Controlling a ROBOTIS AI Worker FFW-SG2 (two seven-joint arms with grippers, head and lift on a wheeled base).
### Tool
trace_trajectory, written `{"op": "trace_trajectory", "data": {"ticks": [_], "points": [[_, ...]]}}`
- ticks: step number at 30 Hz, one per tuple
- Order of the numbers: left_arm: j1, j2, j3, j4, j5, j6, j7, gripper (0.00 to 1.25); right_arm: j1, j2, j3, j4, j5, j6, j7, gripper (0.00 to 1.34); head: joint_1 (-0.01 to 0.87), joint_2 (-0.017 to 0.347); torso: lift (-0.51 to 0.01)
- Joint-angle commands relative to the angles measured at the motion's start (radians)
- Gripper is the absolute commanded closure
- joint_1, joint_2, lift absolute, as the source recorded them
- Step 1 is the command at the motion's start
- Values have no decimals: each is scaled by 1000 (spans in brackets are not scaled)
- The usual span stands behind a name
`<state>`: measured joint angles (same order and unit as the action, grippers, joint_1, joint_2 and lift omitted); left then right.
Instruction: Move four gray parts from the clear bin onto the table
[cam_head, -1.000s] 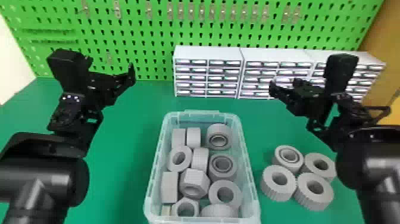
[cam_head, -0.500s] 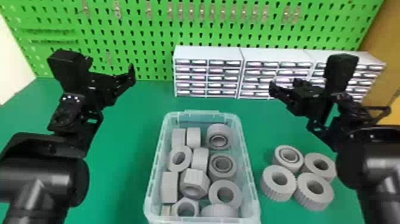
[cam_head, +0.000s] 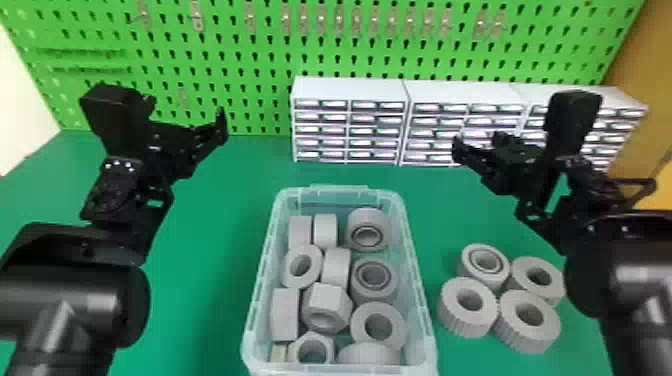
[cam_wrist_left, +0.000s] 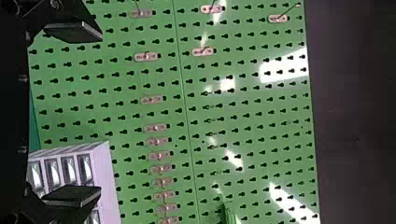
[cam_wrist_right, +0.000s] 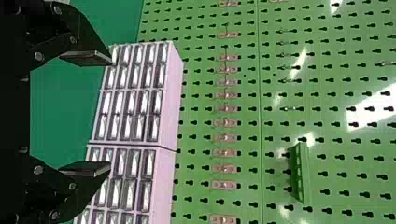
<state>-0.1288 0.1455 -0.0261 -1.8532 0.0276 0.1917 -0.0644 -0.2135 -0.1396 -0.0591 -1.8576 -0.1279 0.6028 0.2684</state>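
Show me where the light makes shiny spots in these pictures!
Left wrist view: big white glare patches on the green pegboard; right wrist view: a bright white patch on the pegboard too, plus bright streaks on the drawer fronts; head view: white shine on the drawer fronts, and pale sheen on the black left arm and right arm.

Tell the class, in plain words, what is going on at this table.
Nothing is being handled: the robot's left pincer and right pincer are both open and empty, held up above the green table. Four gray parts sit grouped on it, right of the clear bin, so the task looks done. More gray parts lie in the bin.
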Motion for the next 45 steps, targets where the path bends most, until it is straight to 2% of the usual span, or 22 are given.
{"op": "trace_trajectory", "data": {"ticks": [1,45], "points": [[0,0,0,0,-1,0,0,133,-1,0,1,0,-1,0,0,469,686,26,-50],[0,-1,2,0,-1,0,0,131,-4,-2,5,2,-7,9,0,469,686,26,-50]]}}
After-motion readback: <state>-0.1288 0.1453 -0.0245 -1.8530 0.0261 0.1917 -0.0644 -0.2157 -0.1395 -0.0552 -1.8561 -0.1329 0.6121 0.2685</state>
